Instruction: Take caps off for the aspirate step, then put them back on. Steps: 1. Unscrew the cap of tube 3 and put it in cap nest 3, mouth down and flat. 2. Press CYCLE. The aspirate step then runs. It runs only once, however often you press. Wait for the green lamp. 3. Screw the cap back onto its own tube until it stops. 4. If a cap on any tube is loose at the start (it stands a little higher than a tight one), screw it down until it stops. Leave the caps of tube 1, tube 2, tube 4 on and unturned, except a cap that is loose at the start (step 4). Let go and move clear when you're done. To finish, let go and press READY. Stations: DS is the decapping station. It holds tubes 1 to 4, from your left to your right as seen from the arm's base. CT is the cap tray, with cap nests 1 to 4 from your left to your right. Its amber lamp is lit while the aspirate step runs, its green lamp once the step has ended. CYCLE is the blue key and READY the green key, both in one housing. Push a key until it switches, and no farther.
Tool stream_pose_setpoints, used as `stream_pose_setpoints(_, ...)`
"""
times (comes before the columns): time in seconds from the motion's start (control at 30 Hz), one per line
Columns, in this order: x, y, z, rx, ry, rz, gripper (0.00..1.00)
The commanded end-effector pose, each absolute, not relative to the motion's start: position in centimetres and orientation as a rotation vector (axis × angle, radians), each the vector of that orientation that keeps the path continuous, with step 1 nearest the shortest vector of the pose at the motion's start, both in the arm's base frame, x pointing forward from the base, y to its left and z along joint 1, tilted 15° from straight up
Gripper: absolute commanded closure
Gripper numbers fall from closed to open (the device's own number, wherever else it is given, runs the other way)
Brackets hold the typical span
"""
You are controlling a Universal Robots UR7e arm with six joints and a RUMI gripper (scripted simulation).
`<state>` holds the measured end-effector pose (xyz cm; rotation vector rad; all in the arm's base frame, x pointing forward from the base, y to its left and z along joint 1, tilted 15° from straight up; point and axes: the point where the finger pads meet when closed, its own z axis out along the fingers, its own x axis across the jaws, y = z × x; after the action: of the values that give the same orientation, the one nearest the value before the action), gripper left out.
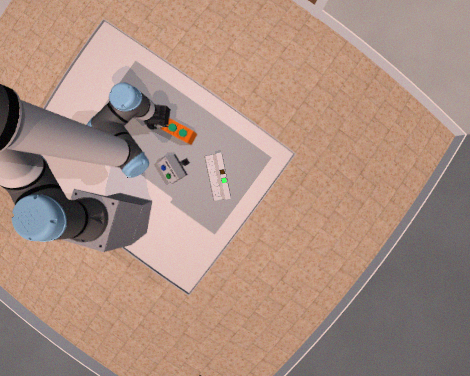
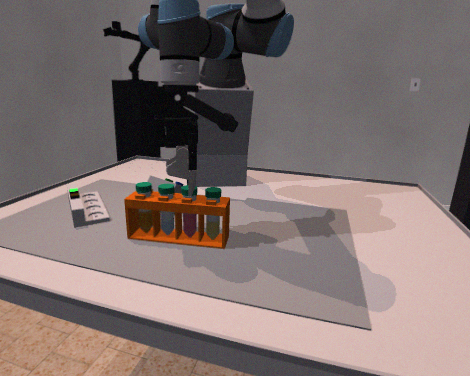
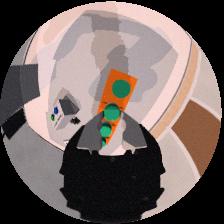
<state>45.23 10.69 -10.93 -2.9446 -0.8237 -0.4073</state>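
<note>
Right now I have the fingers (image 1: 165,125) (image 2: 189,192) pointing down over the orange rack (image 1: 190,140) (image 2: 177,202) (image 3: 113,75), drawn in to a narrow gap with the cap of tube 2 (image 2: 186,190) (image 3: 112,112) gripped between them. The pink tube 2 (image 2: 190,224) stands upright in its slot beneath.

Beside it, the tube I care about, tube 3 (image 2: 167,224), also stands upright in the rack, its green cap (image 1: 172,127) (image 2: 166,190) (image 3: 105,131) on top. I can see the cap of tube 1 (image 2: 213,194) (image 3: 121,89) and the cap of tube 4 (image 1: 183,132) (image 2: 143,189) (image 3: 103,143) on their tubes at the two ends. From these views I cannot tell how tightly any of them is screwed down.

The white cap tray (image 1: 211,176) (image 2: 98,216) sits on the tabletop (image 1: 154,267) (image 2: 409,274) (image 3: 45,60), apart from the rack, and its green lamp (image 1: 224,180) (image 2: 73,191) is lit. Between my arm's base and the rack and tray is the grey key box (image 1: 176,168) (image 3: 69,106), with the blue key (image 1: 163,167) (image 2: 179,184) (image 3: 56,110) and the green key (image 1: 168,176) (image 2: 169,180) (image 3: 52,117) side by side.
</note>
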Motion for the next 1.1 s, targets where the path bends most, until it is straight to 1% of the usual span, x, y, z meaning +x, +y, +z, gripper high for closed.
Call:
stream_pose_setpoints(0.0, 45.17, 10.55, -10.97, -3.005, -0.401, -0.388, 1.0)
stream_pose_setpoints(0.07, 45.17, 10.55, -10.97, -3.005, -0.401, -0.388, 1.0)
stream_pose_setpoints(0.17, 45.12, 10.73, -11.0, -3.008, -0.164, -0.373, 1.0)
stream_pose_setpoints(0.57, 45.13, 10.74, -11.05, -2.941, 0.42, -0.33, 1.0)
stream_pose_setpoints(0.67, 45.13, 10.74, -11.05, -2.923, 0.503, -0.323, 1.0)
stream_pose_setpoints(0.97, 45.37, 10.62, -10.93, -2.922, 0.504, -0.328, 1.0)
stream_pose_setpoints(1.0, 45.37, 10.62, -10.93, -2.922, 0.504, -0.328, 0.65)
stream_pose_setpoints(1.07, 45.37, 10.62, -10.93, -2.922, 0.504, -0.328, 0.65)
